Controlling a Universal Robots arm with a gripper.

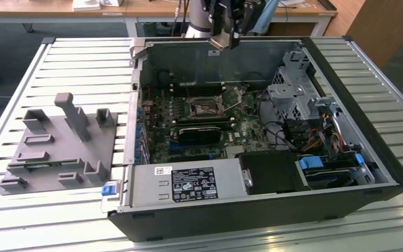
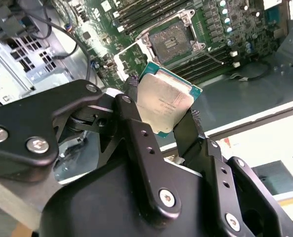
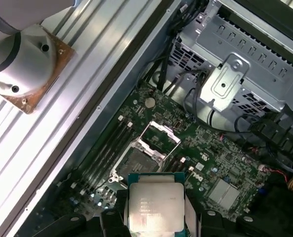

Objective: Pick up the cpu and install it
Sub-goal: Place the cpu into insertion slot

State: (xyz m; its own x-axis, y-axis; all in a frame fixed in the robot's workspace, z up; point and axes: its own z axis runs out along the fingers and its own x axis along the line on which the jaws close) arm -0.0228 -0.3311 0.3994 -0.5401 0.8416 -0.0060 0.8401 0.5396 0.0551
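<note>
You can't see the cpu (image 2: 166,98) whole: in the second wrist view the gripper's (image 2: 162,100) fingers (image 2: 136,128), clamped on it, hide two edges; in the first wrist view the frame cuts off one. In the exterior view, at twelve o'clock from the socket (image 1: 205,109), the arm (image 1: 200,20) runs out of frame; the socket's contacts are too small to tell.

Slatted table (image 1: 82,58): computer case (image 1: 257,215), grey fixture (image 1: 61,149)

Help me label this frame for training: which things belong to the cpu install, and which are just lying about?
In the job: cpu, held in the gripper; open socket.
Just lying about: grey fixture tray, power supply, drive cage.
</note>
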